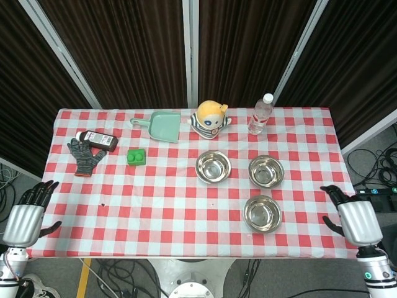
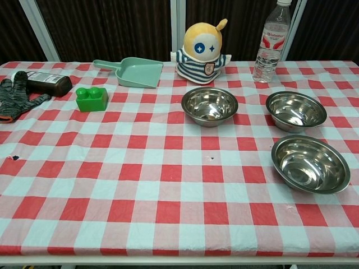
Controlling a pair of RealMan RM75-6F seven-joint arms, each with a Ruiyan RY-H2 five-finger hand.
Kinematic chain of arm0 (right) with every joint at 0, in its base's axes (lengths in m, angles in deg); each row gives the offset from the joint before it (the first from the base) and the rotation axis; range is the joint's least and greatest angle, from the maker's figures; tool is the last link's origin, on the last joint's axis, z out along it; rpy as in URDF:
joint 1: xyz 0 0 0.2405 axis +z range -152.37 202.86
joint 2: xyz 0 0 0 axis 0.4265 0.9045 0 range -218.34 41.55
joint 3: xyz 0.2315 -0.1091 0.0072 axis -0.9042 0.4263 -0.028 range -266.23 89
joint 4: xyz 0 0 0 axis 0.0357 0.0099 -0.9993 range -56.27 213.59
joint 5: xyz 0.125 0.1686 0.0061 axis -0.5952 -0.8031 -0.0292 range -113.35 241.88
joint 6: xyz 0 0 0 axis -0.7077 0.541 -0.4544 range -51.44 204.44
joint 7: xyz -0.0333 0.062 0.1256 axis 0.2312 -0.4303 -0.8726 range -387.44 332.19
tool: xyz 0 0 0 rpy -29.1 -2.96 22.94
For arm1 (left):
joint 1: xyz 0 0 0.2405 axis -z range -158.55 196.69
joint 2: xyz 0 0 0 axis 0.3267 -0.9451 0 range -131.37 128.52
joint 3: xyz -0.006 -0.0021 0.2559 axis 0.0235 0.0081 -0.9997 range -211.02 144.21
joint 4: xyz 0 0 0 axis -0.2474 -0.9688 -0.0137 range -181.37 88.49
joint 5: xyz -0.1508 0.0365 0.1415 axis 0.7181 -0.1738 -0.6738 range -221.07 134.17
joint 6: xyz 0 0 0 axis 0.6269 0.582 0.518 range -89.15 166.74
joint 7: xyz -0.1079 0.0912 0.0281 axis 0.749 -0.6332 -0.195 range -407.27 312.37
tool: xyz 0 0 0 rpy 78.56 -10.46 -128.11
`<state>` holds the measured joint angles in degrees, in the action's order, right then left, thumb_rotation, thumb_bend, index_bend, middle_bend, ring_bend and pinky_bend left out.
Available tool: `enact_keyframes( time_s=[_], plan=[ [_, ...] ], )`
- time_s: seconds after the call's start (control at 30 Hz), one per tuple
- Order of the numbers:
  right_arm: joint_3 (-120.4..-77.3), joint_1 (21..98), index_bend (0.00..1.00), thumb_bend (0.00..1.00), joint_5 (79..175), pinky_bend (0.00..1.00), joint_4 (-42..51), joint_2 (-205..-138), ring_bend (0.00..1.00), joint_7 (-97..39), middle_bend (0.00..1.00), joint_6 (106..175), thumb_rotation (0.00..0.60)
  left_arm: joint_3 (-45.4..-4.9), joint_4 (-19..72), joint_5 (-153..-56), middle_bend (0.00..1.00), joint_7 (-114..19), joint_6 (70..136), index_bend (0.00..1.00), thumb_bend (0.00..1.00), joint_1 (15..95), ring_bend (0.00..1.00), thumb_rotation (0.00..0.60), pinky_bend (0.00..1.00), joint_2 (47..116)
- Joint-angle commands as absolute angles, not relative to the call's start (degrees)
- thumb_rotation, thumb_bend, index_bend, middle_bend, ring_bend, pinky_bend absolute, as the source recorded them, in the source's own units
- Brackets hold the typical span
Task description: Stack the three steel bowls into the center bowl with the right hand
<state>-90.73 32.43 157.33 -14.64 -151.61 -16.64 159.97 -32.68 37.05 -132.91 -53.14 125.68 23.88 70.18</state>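
Note:
Three steel bowls stand apart on the checked cloth, all upright and empty. The centre bowl (image 1: 213, 166) (image 2: 209, 106) sits mid-table. A second bowl (image 1: 266, 171) (image 2: 295, 110) lies to its right, and a third bowl (image 1: 262, 213) (image 2: 309, 163) sits nearer the front edge. My right hand (image 1: 355, 220) hovers off the table's right edge, fingers apart and holding nothing. My left hand (image 1: 26, 218) hangs off the left edge, fingers spread and empty. Neither hand shows in the chest view.
Along the back stand a green dustpan (image 1: 162, 126), a yellow plush toy (image 1: 209, 119) and a water bottle (image 1: 260, 115). A green block (image 1: 136, 157), a grey glove (image 1: 83, 156) and a dark bottle (image 1: 97, 141) lie at the left.

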Motion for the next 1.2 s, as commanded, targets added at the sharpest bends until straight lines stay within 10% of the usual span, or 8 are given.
enact_keyframes(
  time_s=[0.03, 0.2, 0.4, 0.67, 0.9, 1.2],
  plan=[
    [-88.5, 34.2, 0.3, 0.13, 159.5, 0.68, -15.8, -151.6, 0.69, -13.7, 0.33, 156.0, 0.6, -32.9, 37.1, -133.2, 0.2, -53.4, 125.7, 0.14, 0.01, 23.9, 0.13, 0.6, 0.22, 70.1],
    [-86.3, 36.4, 0.31, 0.41, 160.3, 0.68, -17.7, -151.9, 0.69, -11.9, 0.32, 149.9, 0.6, -32.7, 37.6, -133.1, 0.2, -53.3, 126.0, 0.14, 0.01, 23.8, 0.13, 0.6, 0.22, 69.6],
    [-85.8, 38.9, 0.31, 0.45, 159.3, 0.68, -19.4, -152.4, 0.69, -8.8, 0.33, 144.4, 0.6, -32.8, 37.8, -133.2, 0.2, -52.9, 126.4, 0.14, 0.01, 23.6, 0.13, 0.6, 0.22, 69.3],
    [-85.2, 40.4, 0.28, 0.39, 157.6, 0.68, -21.6, -152.7, 0.69, -5.5, 0.32, 140.8, 0.6, -32.7, 37.1, -133.0, 0.2, -51.8, 126.3, 0.14, 0.01, 23.6, 0.13, 0.6, 0.22, 69.5],
    [-85.2, 41.4, 0.26, 0.12, 155.7, 0.68, -21.0, -154.1, 0.69, -2.3, 0.31, 138.7, 0.6, -32.6, 36.3, -132.8, 0.2, -50.6, 126.4, 0.14, 0.01, 23.5, 0.13, 0.6, 0.22, 69.7],
    [-85.2, 42.6, 0.26, 0.11, 154.4, 0.68, -19.6, -157.2, 0.69, 0.3, 0.31, 137.1, 0.6, -32.3, 35.3, -132.5, 0.2, -49.7, 126.7, 0.14, 0.01, 23.5, 0.13, 0.6, 0.22, 69.9]
  ],
)
